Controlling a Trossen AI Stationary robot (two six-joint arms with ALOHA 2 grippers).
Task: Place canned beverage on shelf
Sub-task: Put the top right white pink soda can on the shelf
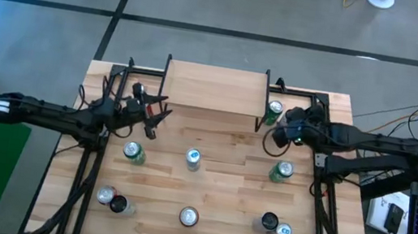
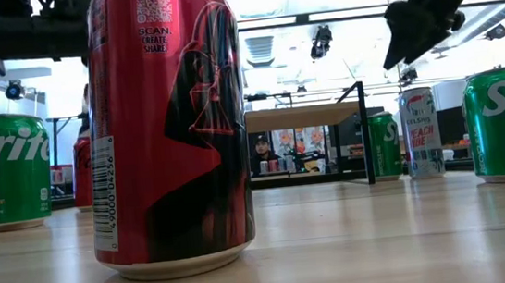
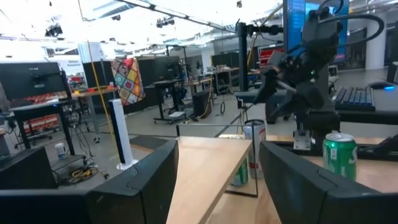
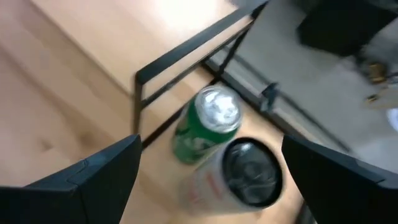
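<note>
A: Claws first, left to right?
B: Left claw [image 1: 153, 117] hung over the worktop [image 1: 224, 186] by the shelf's [image 1: 215, 87] left end, fingers parted, nothing between them.
A: And the right claw [image 1: 283, 129]?
B: Spread wide above a green can [image 4: 205, 124] and a white can [image 4: 239, 171] standing just beside the shelf's right legs, gripping neither

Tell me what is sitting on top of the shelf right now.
Nothing shows on the shelf; its light-wood top is bare in the high view. A green can and a white can stand beside its right end on the table, under the right tool.
</note>
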